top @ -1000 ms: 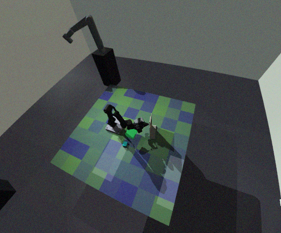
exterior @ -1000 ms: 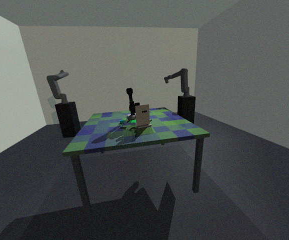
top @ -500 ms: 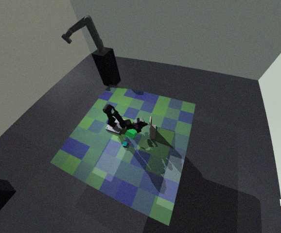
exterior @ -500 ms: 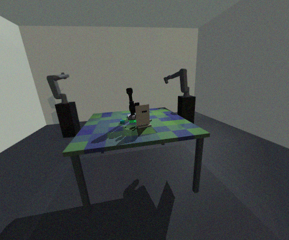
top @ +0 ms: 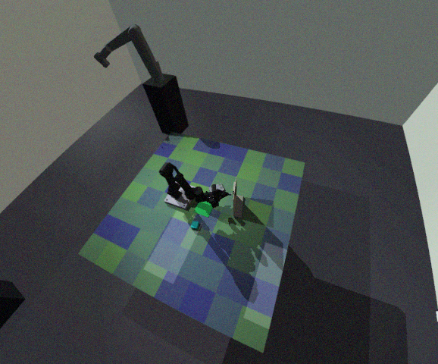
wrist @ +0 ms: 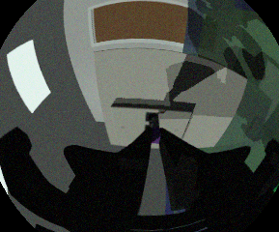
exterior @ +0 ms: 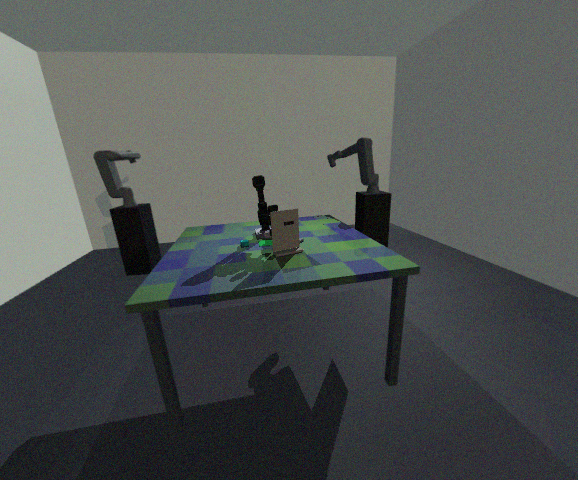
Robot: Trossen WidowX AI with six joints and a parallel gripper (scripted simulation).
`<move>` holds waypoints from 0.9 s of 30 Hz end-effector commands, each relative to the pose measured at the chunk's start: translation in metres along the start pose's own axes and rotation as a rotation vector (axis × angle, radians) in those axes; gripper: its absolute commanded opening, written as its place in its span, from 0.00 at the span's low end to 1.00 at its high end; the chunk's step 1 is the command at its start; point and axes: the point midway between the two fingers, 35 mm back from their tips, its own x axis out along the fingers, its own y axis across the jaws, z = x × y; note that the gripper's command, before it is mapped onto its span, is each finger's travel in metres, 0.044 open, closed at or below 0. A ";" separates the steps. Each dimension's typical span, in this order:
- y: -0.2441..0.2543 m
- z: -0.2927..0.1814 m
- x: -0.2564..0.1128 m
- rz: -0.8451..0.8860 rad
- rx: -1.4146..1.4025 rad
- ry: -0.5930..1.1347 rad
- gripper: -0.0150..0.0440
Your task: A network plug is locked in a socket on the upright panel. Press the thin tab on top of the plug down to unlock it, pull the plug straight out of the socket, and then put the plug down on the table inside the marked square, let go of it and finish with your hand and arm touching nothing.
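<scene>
The upright pale panel stands on the table. My gripper is shut on the network plug, close in front of the panel; the panel hides it in the exterior view. Only a small purple part of the plug shows between the fingertips in the wrist view. A dark socket area is just beyond the tips. The tab is not clearly visible, and I cannot tell how far the plug sits in the socket. A flat bright green patch, apparently the marked square, lies beside the arm.
A dark bar juts across the panel above the socket. A small teal block sits near the green patch. A pale object lies behind the arm. Other arms stand on dark pedestals beyond the table.
</scene>
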 end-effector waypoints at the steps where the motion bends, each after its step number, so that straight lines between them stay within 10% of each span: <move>1: -0.001 -0.002 -0.004 -0.003 0.002 0.003 0.25; 27: -0.002 -0.003 -0.021 -0.004 0.002 0.004 0.25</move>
